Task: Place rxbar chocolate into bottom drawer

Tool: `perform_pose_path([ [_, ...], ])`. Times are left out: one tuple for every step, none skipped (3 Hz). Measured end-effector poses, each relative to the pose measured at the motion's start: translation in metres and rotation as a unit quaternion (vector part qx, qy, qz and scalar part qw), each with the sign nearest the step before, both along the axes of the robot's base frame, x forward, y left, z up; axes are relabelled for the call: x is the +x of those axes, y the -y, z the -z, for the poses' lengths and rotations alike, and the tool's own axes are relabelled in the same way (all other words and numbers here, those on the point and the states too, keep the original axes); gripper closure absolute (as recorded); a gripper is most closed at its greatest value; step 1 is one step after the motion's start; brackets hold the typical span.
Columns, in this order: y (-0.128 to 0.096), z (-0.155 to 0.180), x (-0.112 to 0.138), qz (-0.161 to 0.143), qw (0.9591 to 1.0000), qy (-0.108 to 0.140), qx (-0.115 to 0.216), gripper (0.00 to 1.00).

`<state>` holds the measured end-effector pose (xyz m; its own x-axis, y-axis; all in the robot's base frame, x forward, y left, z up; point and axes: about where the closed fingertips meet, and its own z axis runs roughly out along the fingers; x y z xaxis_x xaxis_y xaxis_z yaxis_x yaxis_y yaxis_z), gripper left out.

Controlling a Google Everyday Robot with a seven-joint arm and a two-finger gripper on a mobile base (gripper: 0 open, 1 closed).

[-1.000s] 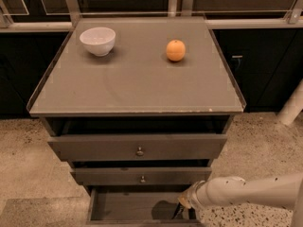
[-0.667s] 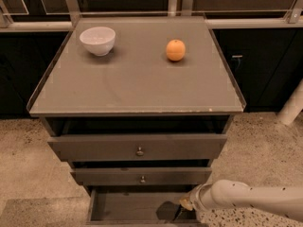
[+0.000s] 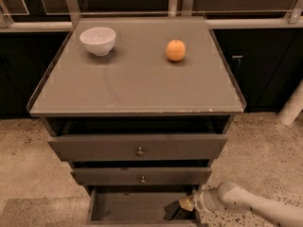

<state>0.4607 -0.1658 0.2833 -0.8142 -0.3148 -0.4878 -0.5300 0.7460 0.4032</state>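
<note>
Standing in front of the grey-brown cabinet [image 3: 137, 89], looking down at its flat top. A round white bowl [image 3: 98, 40] is sitting near the back left of the top. A round orange fruit [image 3: 175, 50] is sitting toward the back right, well apart from the bowl.

Three drawers are showing below.
- The wide top drawer [image 3: 94, 148] is standing slightly out, with a round metal knob [image 3: 140, 151] at its centre.
- The middle drawer [image 3: 104, 176], with its own small knob [image 3: 142, 178], is sitting a little further in.
- The narrow bottom drawer [image 3: 128, 206] is hanging pulled out, and its plain flat floor is showing.

The white robot arm [image 3: 251, 207] is reaching in low from the right, across the speckled stone floor [image 3: 28, 145]. Its light two-finger gripper [image 3: 177, 208] is sitting inside the bottom drawer, at the right front corner.

A dark flat shape is lying at the gripper's tip, close to the drawer floor. I am taking it for the small black rxbar chocolate [image 3: 169, 213]. It is showing dark beside the light gripper, and I cannot tell whether the gripper is clamped on it or has let it go. I also cannot tell whether the bar is touching the drawer floor.

A white post [image 3: 292, 105] is leaning at the far right, beside the dark cupboards behind.
</note>
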Motion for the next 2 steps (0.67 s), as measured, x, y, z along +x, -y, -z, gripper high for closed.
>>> perform_pose_path([
  [0.0,0.028,0.008,0.009,0.9996,-0.025,0.015,1.0],
  [0.0014,0.0305,0.0115,0.012,0.9995,-0.024,0.016,0.8],
])
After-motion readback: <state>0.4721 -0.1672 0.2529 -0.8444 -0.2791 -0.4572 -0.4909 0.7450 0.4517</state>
